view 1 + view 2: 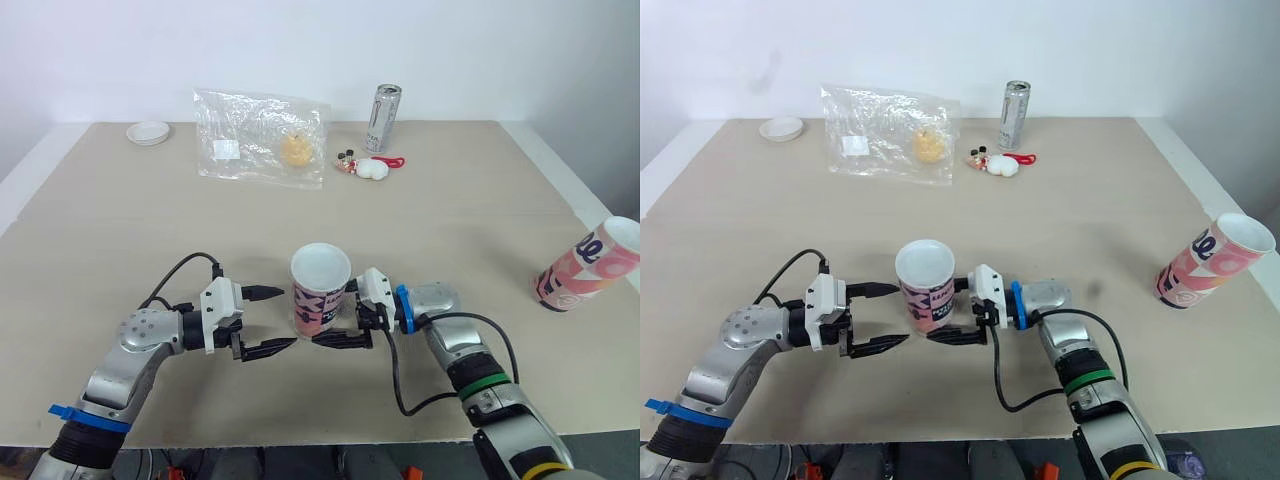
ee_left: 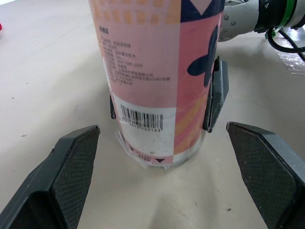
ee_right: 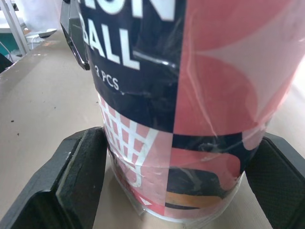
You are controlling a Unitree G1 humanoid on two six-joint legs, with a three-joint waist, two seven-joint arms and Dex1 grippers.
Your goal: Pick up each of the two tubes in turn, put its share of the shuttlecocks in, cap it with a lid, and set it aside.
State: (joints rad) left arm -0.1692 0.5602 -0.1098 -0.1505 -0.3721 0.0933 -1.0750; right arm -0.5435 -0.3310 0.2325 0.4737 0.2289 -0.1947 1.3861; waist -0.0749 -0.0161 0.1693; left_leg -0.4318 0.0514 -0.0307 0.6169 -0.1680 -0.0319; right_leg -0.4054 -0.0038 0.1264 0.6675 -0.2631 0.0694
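Note:
A pink and navy printed tube stands upright at the middle of the table, its top open and white inside. My right gripper is shut on the tube's lower part, one finger on each side. Just left of the tube, my left gripper is open and points at it, with its fingers apart from the tube's base. A second, similar tube stands upright at the table's right edge, open end up.
At the back of the table lie a clear plastic bag with a yellow item inside, a tall can, a small white dish and a white toy with a red cord.

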